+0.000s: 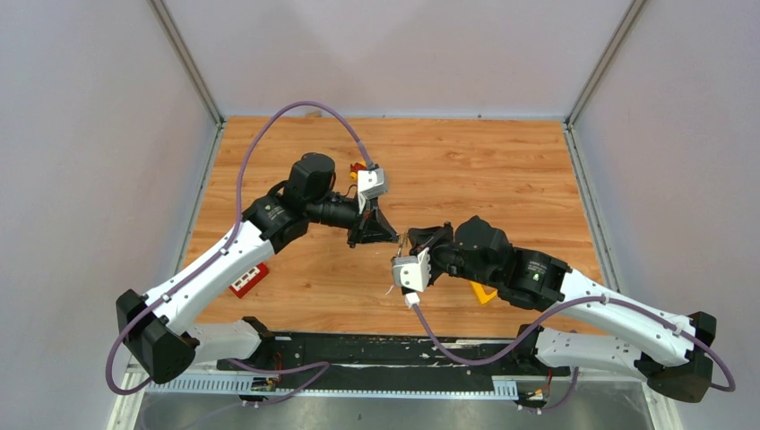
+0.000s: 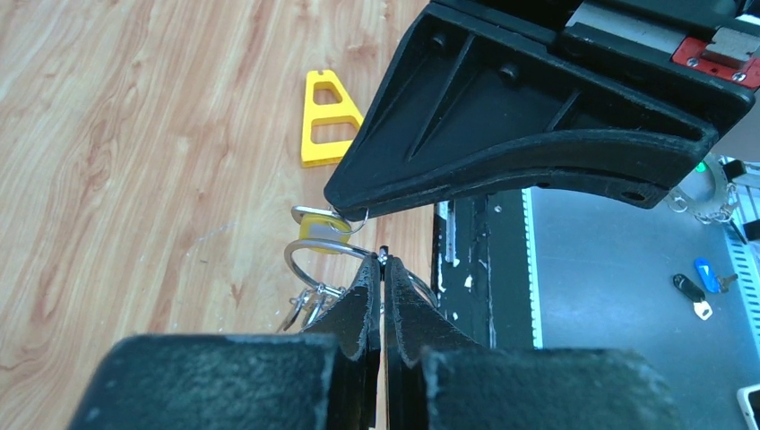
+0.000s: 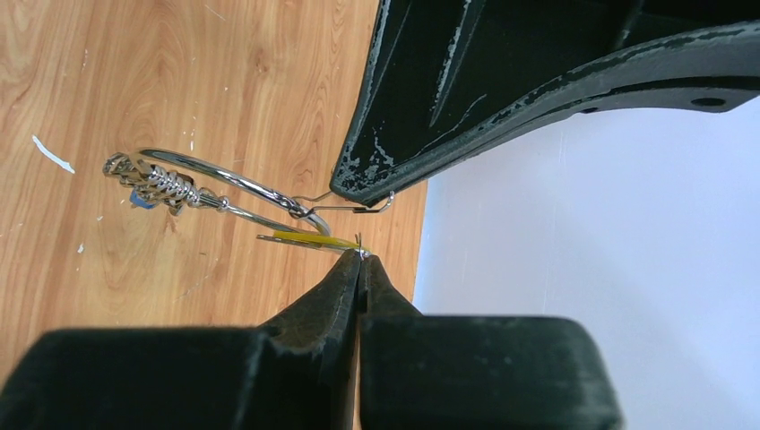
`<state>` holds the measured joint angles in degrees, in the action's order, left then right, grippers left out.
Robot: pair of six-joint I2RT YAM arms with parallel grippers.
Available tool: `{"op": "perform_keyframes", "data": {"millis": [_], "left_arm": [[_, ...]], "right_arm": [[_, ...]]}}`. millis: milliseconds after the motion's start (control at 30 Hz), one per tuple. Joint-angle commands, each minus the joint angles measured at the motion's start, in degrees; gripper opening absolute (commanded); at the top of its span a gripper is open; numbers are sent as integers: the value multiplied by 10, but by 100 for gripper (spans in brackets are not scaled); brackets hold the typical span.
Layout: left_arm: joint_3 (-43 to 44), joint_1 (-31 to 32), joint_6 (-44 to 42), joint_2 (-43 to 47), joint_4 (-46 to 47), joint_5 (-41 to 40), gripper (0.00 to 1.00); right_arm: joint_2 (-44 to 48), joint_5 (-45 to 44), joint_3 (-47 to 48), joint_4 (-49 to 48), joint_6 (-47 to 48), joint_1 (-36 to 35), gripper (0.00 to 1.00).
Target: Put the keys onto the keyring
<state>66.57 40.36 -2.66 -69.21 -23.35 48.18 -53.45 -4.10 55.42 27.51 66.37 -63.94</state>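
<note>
My left gripper (image 2: 384, 262) is shut on the thin silver keyring (image 2: 303, 253) and holds it above the table. Several small silver chains (image 2: 305, 306) hang from the ring; in the right wrist view they bunch at its far end (image 3: 154, 185), one with a blue tag. My right gripper (image 3: 361, 258) is shut on the edge of the key with the pale yellow tag (image 3: 305, 237), right against the keyring (image 3: 224, 184). That key also shows in the left wrist view (image 2: 324, 228). In the top view the two grippers meet tip to tip, left (image 1: 384, 235) and right (image 1: 414, 240).
The yellow plastic triangle (image 2: 327, 115) lies on the wood beside the right arm (image 1: 484, 293). A red block (image 1: 249, 279) lies by the left arm. The toy car (image 1: 358, 167) sits behind the left wrist. More keys (image 2: 697, 287) lie on the grey surface beyond the table's near edge.
</note>
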Motion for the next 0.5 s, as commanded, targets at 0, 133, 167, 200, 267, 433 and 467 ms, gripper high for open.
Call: {"op": "perform_keyframes", "data": {"millis": [0,133,167,200,267,433,467], "left_arm": [[-2,-2,-8,11,21,25,0],[0,-2,1,3,23,24,0],[1,-2,4,0,24,24,0],[2,-2,8,-3,25,24,0],[4,-2,13,-7,28,25,0],[6,-2,20,-12,31,25,0],[7,-2,22,-12,32,25,0]], "right_arm": [[13,17,0,-18,-2,0,0],[15,23,0,-19,-3,-1,0],[16,25,0,-19,-4,-1,0],[15,28,0,-18,-5,-1,0],[13,31,0,-17,-6,-2,0],[12,32,1,-18,-6,-3,0],[12,32,1,-18,-7,-3,0]]}}
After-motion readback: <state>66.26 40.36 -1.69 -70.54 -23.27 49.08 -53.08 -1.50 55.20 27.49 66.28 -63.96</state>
